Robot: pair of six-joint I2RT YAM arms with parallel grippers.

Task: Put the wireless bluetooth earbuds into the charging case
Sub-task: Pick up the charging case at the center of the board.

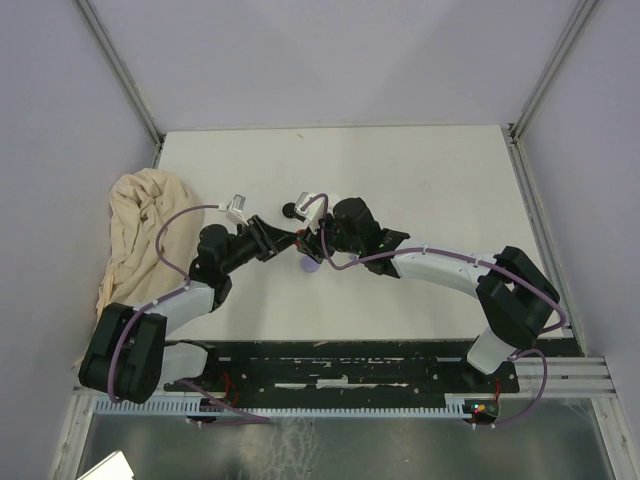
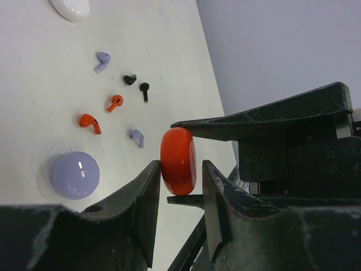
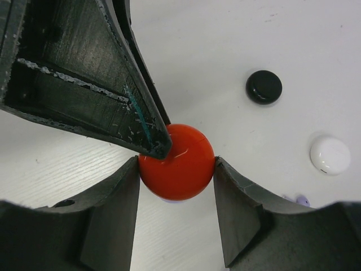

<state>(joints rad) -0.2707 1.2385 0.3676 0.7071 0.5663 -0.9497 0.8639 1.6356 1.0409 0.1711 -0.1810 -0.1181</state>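
Note:
A round red charging case hangs above the table between both grippers. My right gripper is shut on its rim. My left gripper straddles its flat faces: one finger touches it, the other stands a small gap off. Below lie the earbuds: two red, two black, two lilac. In the top view the grippers meet near the table's middle.
A lilac round case lies under the grippers and shows in the top view. A white case and a black case lie farther back. A beige cloth is heaped at the table's left edge.

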